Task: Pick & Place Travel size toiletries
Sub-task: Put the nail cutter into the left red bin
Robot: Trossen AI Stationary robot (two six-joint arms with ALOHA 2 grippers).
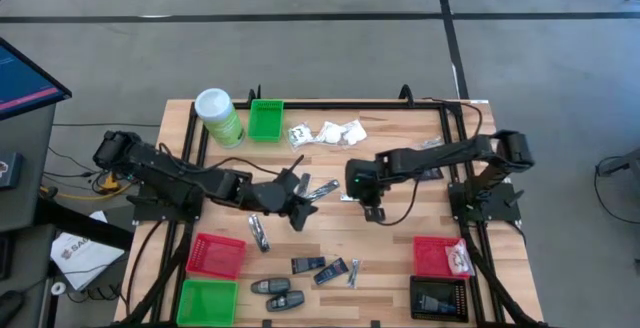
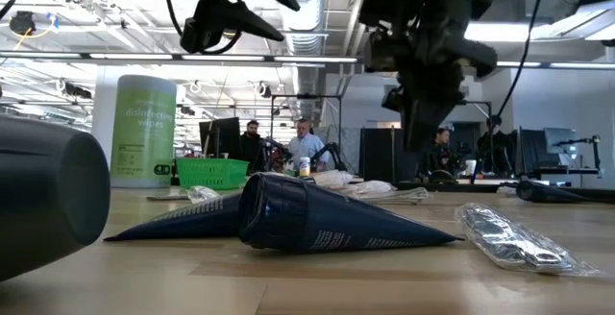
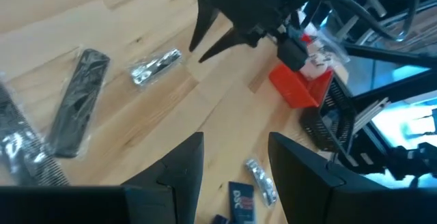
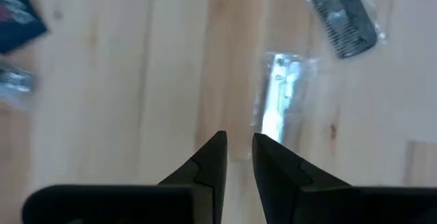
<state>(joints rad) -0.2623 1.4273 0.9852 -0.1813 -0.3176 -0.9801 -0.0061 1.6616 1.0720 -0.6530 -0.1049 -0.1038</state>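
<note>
The toiletries lie loose on the wooden table: white sachets at the far side, a silvery packet in the middle, a wrapped black comb, dark blue packets and black oval pieces near the front. My left gripper hovers open and empty over the table's middle. My right gripper hovers just right of it, its fingers a narrow gap apart and empty. The silvery packet lies flat on the wood just ahead of them and also shows in the left wrist view.
A green canister and a green bin stand at the far left. A red bin and a green bin sit at the near left. A red bin holding a clear packet and a black bin sit at the near right.
</note>
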